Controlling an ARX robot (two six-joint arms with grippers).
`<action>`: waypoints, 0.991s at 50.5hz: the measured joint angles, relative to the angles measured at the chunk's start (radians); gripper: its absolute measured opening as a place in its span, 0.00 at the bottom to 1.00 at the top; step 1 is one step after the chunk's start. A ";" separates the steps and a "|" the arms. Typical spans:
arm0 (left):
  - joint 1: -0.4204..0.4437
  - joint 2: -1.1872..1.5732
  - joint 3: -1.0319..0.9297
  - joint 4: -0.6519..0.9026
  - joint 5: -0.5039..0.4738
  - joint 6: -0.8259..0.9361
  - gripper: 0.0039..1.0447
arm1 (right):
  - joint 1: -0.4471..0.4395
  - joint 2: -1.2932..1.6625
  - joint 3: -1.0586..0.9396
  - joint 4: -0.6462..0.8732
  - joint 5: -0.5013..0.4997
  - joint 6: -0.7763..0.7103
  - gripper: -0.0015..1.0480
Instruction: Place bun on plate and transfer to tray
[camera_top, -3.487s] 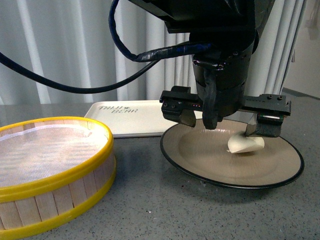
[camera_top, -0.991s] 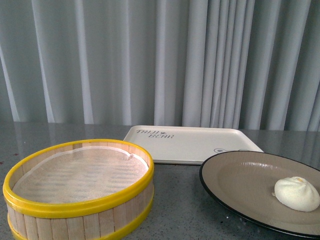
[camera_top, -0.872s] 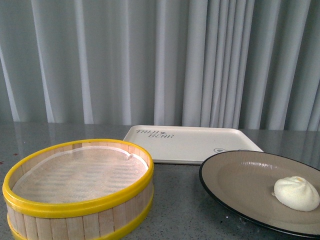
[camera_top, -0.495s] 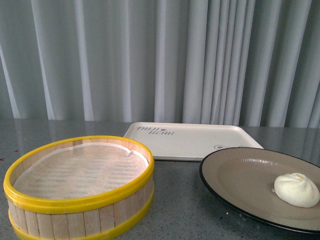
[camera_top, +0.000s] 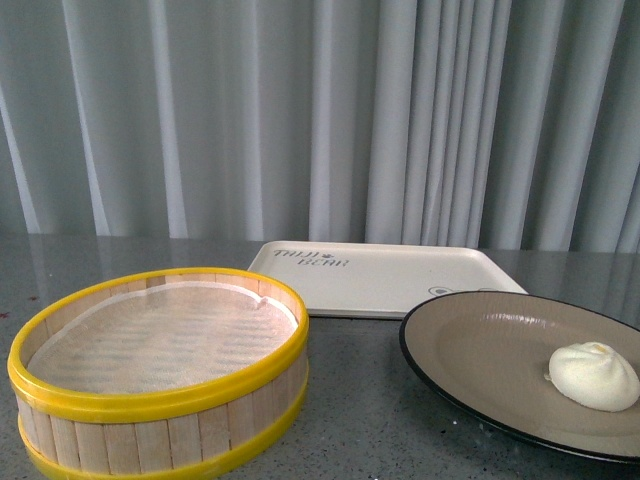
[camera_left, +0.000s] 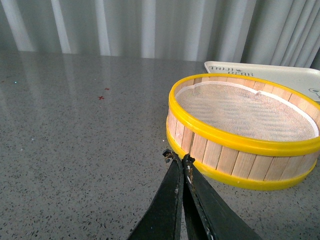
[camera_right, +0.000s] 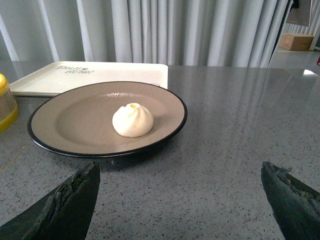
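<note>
The cream-white bun sits on the beige, black-rimmed plate at the right of the front view; it also shows in the right wrist view on the plate. The cream tray with brown lettering lies behind the plate, and shows in the right wrist view. My right gripper is open and empty, low over the table, short of the plate. My left gripper is shut and empty, beside the steamer basket. Neither arm shows in the front view.
A yellow-rimmed wooden steamer basket with a white mesh liner stands at the front left, close to my left gripper. Grey speckled tabletop lies around it. White curtains hang behind the table.
The right arm, which stood over the plate by the bun, has left the front view. The bun stays on the plate. The front view has shifted slightly.
</note>
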 joint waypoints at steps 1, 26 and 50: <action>0.000 -0.008 0.000 -0.008 0.000 0.000 0.04 | 0.000 0.000 0.000 0.000 0.000 0.000 0.92; 0.000 -0.217 0.000 -0.240 0.000 0.000 0.04 | 0.000 0.000 0.000 0.000 0.000 0.000 0.92; 0.000 -0.315 0.000 -0.321 0.002 0.000 0.27 | 0.000 0.000 0.000 0.000 0.000 0.000 0.92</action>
